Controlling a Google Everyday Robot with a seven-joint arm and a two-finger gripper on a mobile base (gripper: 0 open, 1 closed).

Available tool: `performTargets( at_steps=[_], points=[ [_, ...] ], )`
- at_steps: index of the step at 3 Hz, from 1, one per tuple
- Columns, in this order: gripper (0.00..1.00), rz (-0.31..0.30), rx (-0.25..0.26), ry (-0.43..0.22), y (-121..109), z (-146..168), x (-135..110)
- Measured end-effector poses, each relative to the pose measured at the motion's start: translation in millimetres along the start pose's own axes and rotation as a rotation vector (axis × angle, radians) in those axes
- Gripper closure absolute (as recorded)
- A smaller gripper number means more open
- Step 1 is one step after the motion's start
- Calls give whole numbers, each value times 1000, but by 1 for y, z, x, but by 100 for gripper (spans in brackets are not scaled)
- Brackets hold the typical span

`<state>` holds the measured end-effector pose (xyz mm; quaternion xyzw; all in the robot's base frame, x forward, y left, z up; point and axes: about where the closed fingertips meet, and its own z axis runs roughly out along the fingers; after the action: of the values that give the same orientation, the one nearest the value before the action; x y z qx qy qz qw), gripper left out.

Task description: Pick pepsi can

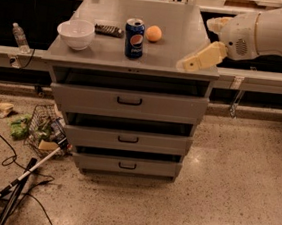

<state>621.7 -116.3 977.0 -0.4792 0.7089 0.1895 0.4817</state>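
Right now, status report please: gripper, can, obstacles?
Gripper at right edge of cabinet, short of can. Can upright mid-top, untouched. Orange just right of it, apart.

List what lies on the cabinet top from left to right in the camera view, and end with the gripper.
white bowl → snack bar → pepsi can → orange → gripper, open, at the right edge of the cabinet top, well apart from the can.

Grey 3-drawer cabinet top (178,18) bearing 4 items: white round bowl (76,32), black flat snack bar, dark blue pepsi can (134,38), orange round fruit (154,33); gripper (201,43), jaws apart, above the edge past the fruit.
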Motion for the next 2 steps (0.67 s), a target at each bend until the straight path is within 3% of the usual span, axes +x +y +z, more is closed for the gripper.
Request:
performTargets(
  at_steps=[1,2],
  points=[
    [0,55,28,-186,-31,43,-29],
    [0,48,23,-168,-27,41,-27]
  ],
)
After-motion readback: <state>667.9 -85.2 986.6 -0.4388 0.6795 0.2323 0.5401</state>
